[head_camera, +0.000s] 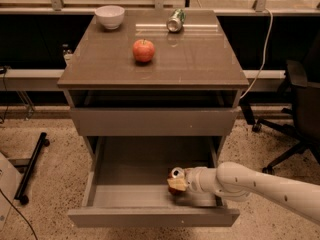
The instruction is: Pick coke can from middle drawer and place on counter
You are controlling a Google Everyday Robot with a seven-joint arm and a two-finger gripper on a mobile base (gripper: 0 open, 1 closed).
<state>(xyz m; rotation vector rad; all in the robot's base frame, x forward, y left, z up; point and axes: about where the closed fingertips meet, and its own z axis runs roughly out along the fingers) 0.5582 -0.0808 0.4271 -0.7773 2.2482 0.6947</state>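
The pincer (pixel 176 183) sits low inside the wide grey-brown middle drawer (pixel 135 171), which is pulled open. It is right against the small red soda can with a silver top (pixel 177 173). I cannot tell whether it is clamped on the can or apart. The can stands on the drawer floor, near the front right. The white arm (pixel 250 184) reaches in from the right. Above, the glossy dark brown tabletop (pixel 200 59) carries 1 red apple (pixel 143 50), 1 white bowl (pixel 110 16) and 1 green-and-silver can (pixel 175 20) on its side.
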